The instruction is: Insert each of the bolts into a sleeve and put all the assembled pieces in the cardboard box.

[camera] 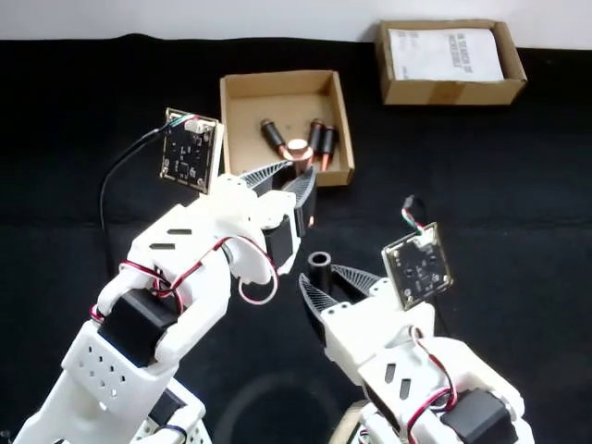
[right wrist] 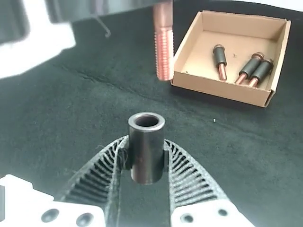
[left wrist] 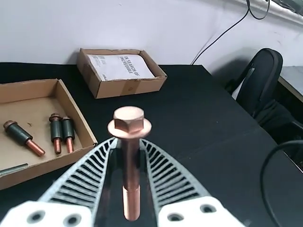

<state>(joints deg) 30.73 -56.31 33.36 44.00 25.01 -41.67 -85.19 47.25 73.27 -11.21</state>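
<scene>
In the high view, just above the centre of the frame, we saw the left gripper (camera: 292,181) clenched on a copper bolt (camera: 297,149). Its hex head pointed up, at the near edge of the open cardboard box (camera: 230,129) in the upper middle. Three assembled pieces (camera: 315,139) lay inside that box. Just below centre, the right gripper (camera: 323,279) grasped an upright black sleeve (camera: 320,266). The bolt's threaded tip hung higher than the sleeve, apart from it. A second box (camera: 450,92) holding paper sat at the upper right on the black table (camera: 481,203).
</scene>
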